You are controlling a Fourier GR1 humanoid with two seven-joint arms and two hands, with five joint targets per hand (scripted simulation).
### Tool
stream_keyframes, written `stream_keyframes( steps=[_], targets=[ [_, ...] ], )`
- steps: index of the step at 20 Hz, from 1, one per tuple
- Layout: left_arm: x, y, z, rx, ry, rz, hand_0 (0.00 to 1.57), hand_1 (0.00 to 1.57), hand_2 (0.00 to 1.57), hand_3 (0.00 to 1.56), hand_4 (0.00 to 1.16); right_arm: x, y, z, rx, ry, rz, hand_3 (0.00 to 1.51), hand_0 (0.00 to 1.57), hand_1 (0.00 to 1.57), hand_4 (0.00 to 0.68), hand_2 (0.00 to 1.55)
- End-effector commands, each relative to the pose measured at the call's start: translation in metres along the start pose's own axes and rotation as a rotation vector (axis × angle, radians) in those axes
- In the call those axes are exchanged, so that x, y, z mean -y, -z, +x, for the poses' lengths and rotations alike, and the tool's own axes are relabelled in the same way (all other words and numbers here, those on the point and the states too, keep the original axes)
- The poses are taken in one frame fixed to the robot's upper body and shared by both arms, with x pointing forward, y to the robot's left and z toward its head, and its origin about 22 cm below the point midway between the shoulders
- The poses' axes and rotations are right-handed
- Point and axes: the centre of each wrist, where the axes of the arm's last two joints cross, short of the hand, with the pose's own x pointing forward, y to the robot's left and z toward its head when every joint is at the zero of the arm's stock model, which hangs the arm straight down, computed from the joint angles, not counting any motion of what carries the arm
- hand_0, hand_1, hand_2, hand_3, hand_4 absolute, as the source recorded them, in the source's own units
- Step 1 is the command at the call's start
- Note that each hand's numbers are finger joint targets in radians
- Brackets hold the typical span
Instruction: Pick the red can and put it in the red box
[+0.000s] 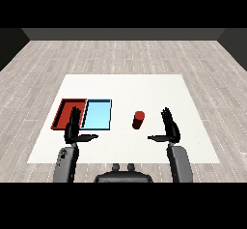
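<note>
A red can [138,120] stands upright on the white table [125,88], right of the two trays. My right hand [169,128] is raised to the right of the can, apart from it, fingers straight and thumb pointing left. The red tray [64,111] lies at the table's left, with the light blue tray [97,114] touching its right side. In front of the red tray my left hand [74,129] is held up, open, its fingers overlapping the tray's near right corner in the view. Neither hand holds anything.
Both trays hold nothing. The table's near edge runs just behind my forearms, and grey wooden floor surrounds the table.
</note>
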Motion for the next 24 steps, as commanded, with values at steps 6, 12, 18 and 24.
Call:
stream_keyframes(
  steps=[6, 12, 18, 24],
  targets=[
    [-0.017, 0.002, -0.001, 0.011, 0.007, 0.004, 0.0, 0.0, 0.0, 0.0, 0.0, -0.021, -0.001, 0.005, 0.011, 0.006, -0.016, 0.0, 0.0, 0.0, 0.0, 0.0],
    [-0.003, 0.013, -0.015, 0.019, -0.018, -0.004, 0.0, 0.0, 0.0, 0.0, 0.0, -0.009, 0.007, -0.008, -0.022, 0.019, -0.002, 0.0, 0.0, 0.0, 0.0, 0.0],
    [-0.021, 0.002, 0.007, -0.006, 0.0, -0.009, 0.0, 0.0, 0.0, 0.0, 0.0, -0.012, 0.03, -0.026, -0.045, 0.08, -0.002, 0.0, 0.0, 0.0, 0.0, 0.0],
    [-0.005, 0.011, -0.006, 0.002, -0.023, 0.006, 0.0, 0.0, 0.0, 0.0, 0.0, -0.029, 0.063, -0.038, -0.061, 0.094, -0.017, 0.0, 0.0, 0.0, 0.0, 0.0]
  ],
)
